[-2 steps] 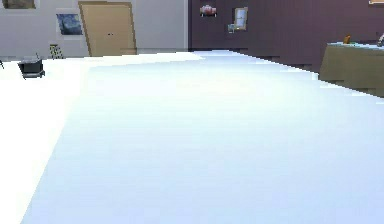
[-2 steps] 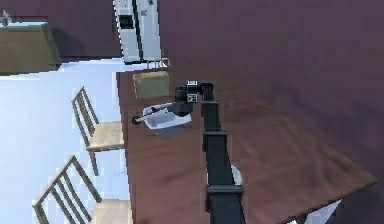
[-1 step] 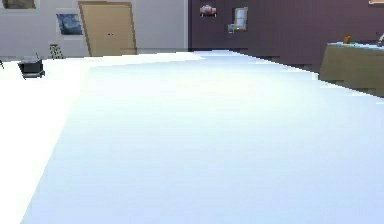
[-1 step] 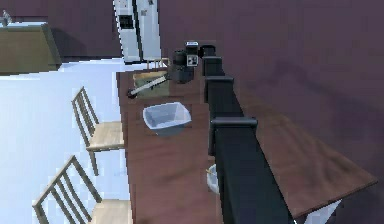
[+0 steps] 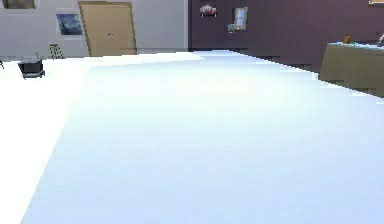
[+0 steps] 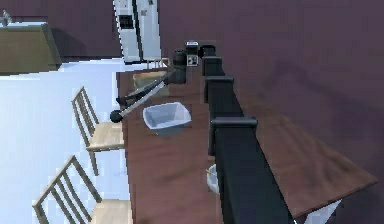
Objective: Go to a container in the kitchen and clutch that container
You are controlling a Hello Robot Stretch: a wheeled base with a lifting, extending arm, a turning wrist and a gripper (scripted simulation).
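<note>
A pale, square, bowl-like container (image 6: 167, 117) lies on a long brown table (image 6: 290, 150) in the arm side view. My arm (image 6: 232, 130) reaches out over this table as a dark bar. Two white marker squares (image 6: 199, 49) stand at its far end. From there the gripper (image 6: 120, 112) stretches down and to the left, with its thin fingers (image 6: 148, 93) ending near the table's left edge, just left of the container. I cannot tell whether the gripper holds anything. A second small pale object (image 6: 213, 178) sits on the table, partly hidden by the arm.
Two wooden chairs (image 6: 92, 122) (image 6: 70, 195) stand along the table's left edge. A white fridge (image 6: 138, 30) stands against the dark purple wall beyond. In the forward view, pale floor runs to a wooden door (image 5: 108, 28). An olive table (image 5: 352, 66) stands at the right.
</note>
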